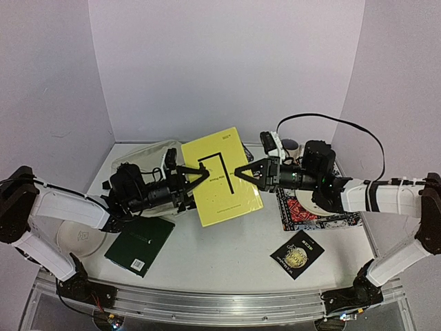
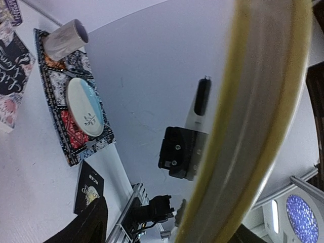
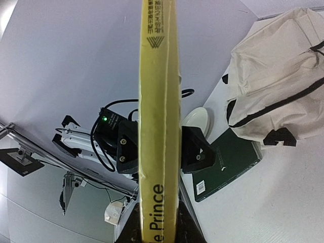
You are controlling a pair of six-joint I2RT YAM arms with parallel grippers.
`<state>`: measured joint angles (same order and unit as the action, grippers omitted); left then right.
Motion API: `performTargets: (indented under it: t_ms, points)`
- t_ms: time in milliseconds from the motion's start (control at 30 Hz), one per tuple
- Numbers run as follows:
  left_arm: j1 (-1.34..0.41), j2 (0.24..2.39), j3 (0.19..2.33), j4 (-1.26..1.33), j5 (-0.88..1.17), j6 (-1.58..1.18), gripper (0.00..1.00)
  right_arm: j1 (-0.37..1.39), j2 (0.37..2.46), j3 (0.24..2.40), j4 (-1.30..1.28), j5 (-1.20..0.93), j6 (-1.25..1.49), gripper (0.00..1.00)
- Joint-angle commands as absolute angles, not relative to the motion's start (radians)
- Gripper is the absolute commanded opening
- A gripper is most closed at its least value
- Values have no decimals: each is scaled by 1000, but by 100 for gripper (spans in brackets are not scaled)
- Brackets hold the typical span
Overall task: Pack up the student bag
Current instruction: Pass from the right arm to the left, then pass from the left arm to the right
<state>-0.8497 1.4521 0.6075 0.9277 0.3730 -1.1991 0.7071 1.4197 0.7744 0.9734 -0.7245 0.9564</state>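
Note:
A yellow book point(image 1: 220, 176) hangs tilted above the table's middle, held between both grippers. My left gripper point(image 1: 196, 176) is shut on its left edge. My right gripper point(image 1: 244, 172) is shut on its right edge. In the right wrist view the book's spine point(image 3: 158, 101) runs up the middle between my right gripper's point(image 3: 159, 235) fingers, with the left gripper's pads point(image 3: 126, 147) pressed on both sides. In the left wrist view the book's edge point(image 2: 253, 116) fills the right side. The cream student bag point(image 1: 148, 155) lies behind the left arm and also shows in the right wrist view point(image 3: 273, 76).
A dark green book point(image 1: 140, 241) lies front left beside a white plate point(image 1: 76, 238). A black booklet point(image 1: 298, 254) lies front right. A patterned mat point(image 1: 344, 219) at the right bears a plate point(image 2: 86, 106) and a mug point(image 2: 63, 38).

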Motion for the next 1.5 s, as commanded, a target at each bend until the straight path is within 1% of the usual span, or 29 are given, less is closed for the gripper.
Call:
performTargets:
  t_ms: [0,67,167,200,267,300,400,567,700,733,900,1067,1133,1267,1467]
  points:
    - [-845,1467,619,1132,454,-1261,53,704,1413,857,1151,-758,971,0]
    - [-844,1462,616,1136,449,-1264,39,704,1425,853,1150,-739,969,0]
    - [-843,1450,607,1138,424,-1275,14,704,1431,841,1149,-706,962,8]
    - [-843,1446,604,1139,413,-1281,9,704,1429,831,1149,-686,961,16]
    - [-843,1435,596,1141,383,-1292,2,704,1416,811,1149,-647,955,32]
    - [-843,1428,588,1141,359,-1300,0,704,1405,797,1149,-622,953,38]
    - [-843,1396,562,1142,263,-1318,0,712,1374,749,1151,-533,947,50]
    - [-844,1365,555,1151,133,-1334,0,754,1328,674,1165,-380,964,74]
    - [-845,1365,562,1203,54,-1351,0,804,1318,607,1216,-248,1000,89]
    - [-845,1368,565,1219,40,-1355,0,814,1324,597,1241,-234,1007,91]
    - [-846,1394,596,1266,9,-1371,0,880,1388,578,1368,-179,1054,95]
    - [-857,1435,621,1322,-31,-1393,0,918,1488,609,1476,-155,1102,95]
    - [-866,1450,629,1337,-37,-1399,0,919,1525,638,1508,-165,1116,95]
    - [-880,1472,625,1357,-53,-1411,0,920,1575,685,1579,-178,1112,90]
    - [-884,1473,588,1369,-97,-1425,0,920,1591,730,1613,-214,1078,87]
